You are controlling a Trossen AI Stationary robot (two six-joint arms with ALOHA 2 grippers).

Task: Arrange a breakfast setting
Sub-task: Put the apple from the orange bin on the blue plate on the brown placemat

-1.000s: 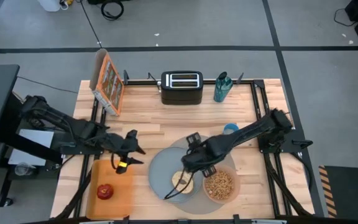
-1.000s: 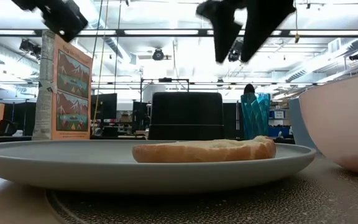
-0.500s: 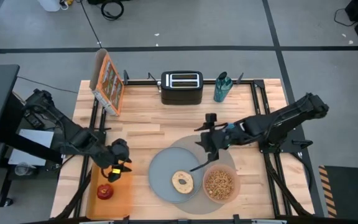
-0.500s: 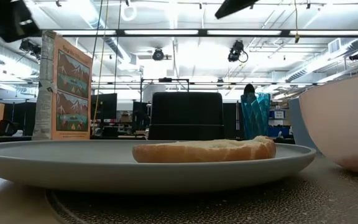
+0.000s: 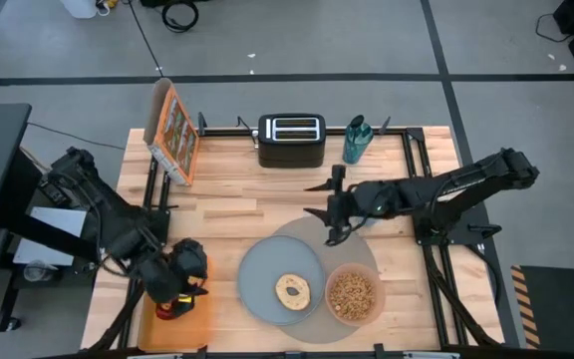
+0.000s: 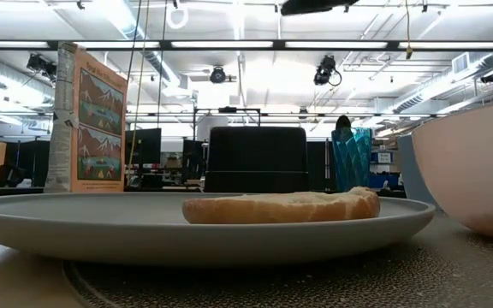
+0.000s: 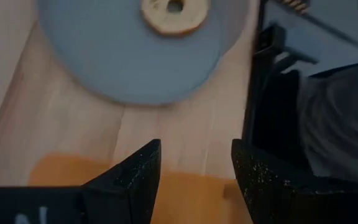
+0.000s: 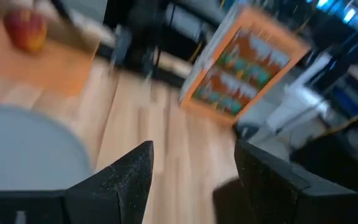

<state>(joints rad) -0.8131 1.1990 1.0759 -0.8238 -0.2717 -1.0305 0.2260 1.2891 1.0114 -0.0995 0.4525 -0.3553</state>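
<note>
The bagel (image 5: 292,291) lies flat on the grey-blue plate (image 5: 262,274), which sits on the round grey mat (image 5: 312,234). The pink bowl (image 5: 352,295), filled with cereal, stands on the mat beside the plate. The red apple (image 5: 168,306) lies on the orange tray, mostly hidden under my left gripper (image 5: 180,286), which hangs open above it. In the left wrist view, the left gripper (image 7: 194,180) is empty. My right gripper (image 5: 315,199) is open and empty above the mat's far edge, pointing to the table's left. The blue cup shows a little under my right arm.
The flat orange tray (image 5: 195,317) lies at the near left corner. A black toaster (image 5: 291,140), a teal cup holding utensils and an orange cereal box (image 5: 173,133) stand along the far edge. Bare wood lies between them and the mat.
My right gripper has risen from over the bagel and gone toward the far edge, turning to point left; it stays open. My left gripper has gone toward the near edge, over the orange tray and the apple. The bagel stays on the plate.
</note>
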